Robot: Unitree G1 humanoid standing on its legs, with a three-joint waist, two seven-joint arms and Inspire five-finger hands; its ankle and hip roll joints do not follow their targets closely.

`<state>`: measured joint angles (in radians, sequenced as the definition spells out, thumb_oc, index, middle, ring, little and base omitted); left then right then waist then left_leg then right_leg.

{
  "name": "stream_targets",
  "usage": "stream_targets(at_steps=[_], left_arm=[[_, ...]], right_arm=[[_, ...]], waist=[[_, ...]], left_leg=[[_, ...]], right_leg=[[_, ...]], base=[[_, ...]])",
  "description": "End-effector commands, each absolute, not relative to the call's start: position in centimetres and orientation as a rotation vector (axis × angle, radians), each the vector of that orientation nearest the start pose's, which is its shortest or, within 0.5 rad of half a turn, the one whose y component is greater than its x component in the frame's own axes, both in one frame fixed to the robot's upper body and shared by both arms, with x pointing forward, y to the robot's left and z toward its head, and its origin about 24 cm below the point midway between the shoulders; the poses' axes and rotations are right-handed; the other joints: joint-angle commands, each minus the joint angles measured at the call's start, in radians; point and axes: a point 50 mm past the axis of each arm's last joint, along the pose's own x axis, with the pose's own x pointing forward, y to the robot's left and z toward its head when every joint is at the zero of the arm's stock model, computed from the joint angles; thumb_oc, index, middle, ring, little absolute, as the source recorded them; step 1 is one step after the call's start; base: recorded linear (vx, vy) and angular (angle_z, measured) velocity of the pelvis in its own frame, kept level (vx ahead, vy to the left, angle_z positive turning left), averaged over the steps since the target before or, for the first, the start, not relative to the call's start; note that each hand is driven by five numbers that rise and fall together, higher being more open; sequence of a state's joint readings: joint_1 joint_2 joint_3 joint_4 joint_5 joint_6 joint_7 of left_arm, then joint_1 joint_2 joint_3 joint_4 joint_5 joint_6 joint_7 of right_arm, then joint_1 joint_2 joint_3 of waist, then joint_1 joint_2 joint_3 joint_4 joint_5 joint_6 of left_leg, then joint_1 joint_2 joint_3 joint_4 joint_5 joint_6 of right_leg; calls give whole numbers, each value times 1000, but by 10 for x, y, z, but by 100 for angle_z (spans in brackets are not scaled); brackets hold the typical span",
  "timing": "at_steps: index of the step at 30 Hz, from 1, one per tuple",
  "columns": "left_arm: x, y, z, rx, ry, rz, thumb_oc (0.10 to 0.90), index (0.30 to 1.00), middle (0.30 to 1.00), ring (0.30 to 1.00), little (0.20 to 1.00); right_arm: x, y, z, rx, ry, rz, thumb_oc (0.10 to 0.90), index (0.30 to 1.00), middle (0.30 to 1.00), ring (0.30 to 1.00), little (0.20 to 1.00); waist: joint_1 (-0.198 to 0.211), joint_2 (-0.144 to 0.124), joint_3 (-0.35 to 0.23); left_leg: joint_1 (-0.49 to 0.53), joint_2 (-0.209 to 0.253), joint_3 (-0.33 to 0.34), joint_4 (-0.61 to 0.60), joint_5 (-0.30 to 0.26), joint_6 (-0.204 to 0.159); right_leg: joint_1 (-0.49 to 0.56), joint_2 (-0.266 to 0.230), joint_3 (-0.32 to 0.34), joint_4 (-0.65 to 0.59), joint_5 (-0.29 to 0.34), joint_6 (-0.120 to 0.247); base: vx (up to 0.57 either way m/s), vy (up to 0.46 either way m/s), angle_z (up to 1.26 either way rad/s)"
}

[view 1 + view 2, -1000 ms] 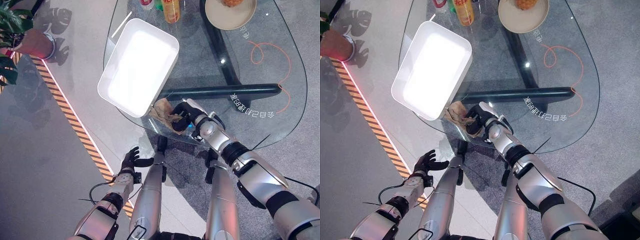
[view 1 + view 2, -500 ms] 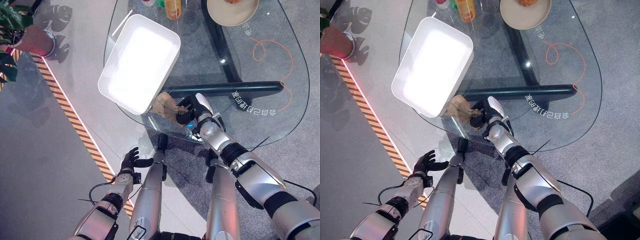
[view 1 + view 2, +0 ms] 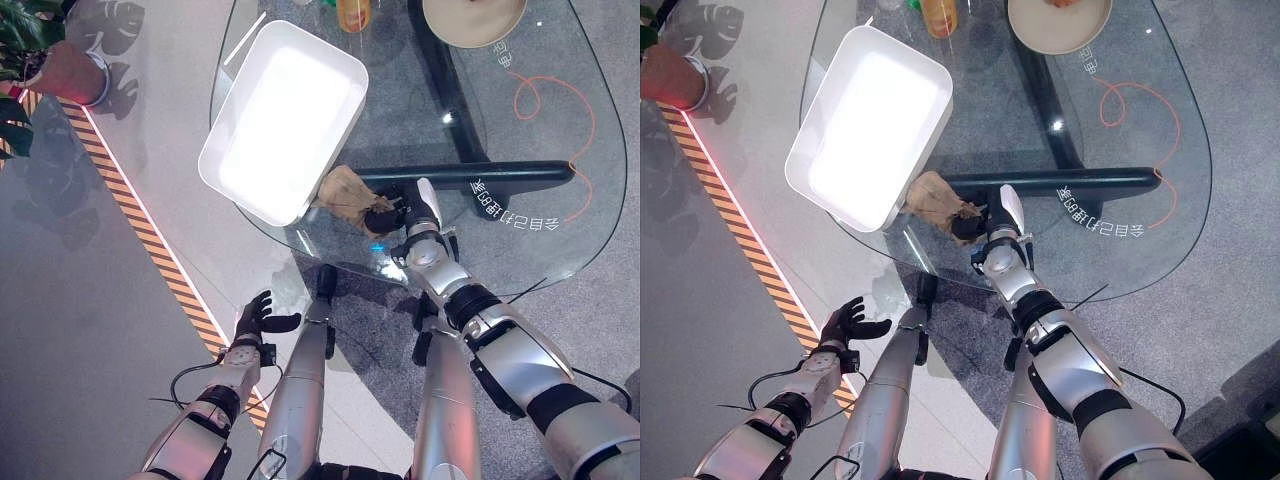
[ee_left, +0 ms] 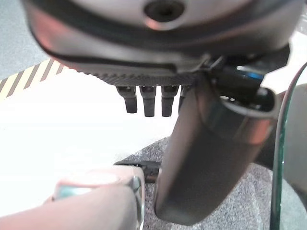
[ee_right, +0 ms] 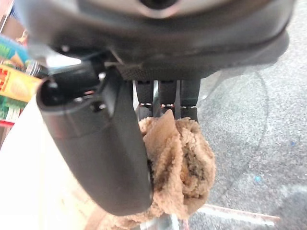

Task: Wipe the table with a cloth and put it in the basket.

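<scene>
A crumpled brown cloth [image 3: 343, 189] lies on the glass table [image 3: 520, 250] near its front edge, beside the near corner of the white rectangular basket [image 3: 285, 120]. My right hand [image 3: 388, 215] is on the cloth's right end and shut on it. In the right wrist view the cloth [image 5: 184, 165] is bunched between the curled fingers [image 5: 168, 98] and the thumb. My left hand [image 3: 256, 317] hangs low over the floor, in front of the table's left part, with straight fingers [image 4: 146, 100] and nothing in it.
An orange bottle [image 3: 352, 12] and a beige plate [image 3: 472, 14] stand at the table's far side. The dark table base [image 3: 470, 178] shows through the glass. A yellow-black striped line [image 3: 150, 240] crosses the floor, and a potted plant [image 3: 60, 70] stands at the far left.
My right hand has slid the cloth away from the table's front edge and a little to the right, along the basket's near corner, and has turned its thumb upward. The left hand stays put.
</scene>
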<state>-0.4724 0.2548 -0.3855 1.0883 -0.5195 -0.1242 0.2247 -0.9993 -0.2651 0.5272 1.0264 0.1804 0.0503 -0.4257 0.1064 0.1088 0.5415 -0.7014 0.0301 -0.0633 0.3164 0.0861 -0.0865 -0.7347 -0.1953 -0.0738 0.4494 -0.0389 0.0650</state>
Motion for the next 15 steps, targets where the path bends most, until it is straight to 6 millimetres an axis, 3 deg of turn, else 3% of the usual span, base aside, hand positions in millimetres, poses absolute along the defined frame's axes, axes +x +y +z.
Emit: stream_targets(at_steps=[1,7,15], left_arm=[[276,211,-67,82,575,249,800,900,900,900,900],[277,220,-65,89,573,258,800,900,900,900,900],[279,227,-61,92,571,274,800,900,900,900,900]], right_arm=[[395,-271,190,-551,-86,-847,100,300,300,300,200],[386,-296,195,-508,-87,-949,100,300,300,300,200],[378,-312,196,-484,-79,-1020,100,300,300,300,200]], waist=[[-17,7,-21],[-19,1,-21],[-26,-10,-21]], left_leg=[[-8,-34,58,64,-62,95],[-11,-32,54,71,-70,98],[-15,-28,53,71,-73,97]], right_leg=[[19,42,-57,-24,45,-38],[20,45,-58,-21,44,-34],[19,48,-57,-25,45,-30]], base=[[0,0,0],[0,-11,-1],[1,-8,2]])
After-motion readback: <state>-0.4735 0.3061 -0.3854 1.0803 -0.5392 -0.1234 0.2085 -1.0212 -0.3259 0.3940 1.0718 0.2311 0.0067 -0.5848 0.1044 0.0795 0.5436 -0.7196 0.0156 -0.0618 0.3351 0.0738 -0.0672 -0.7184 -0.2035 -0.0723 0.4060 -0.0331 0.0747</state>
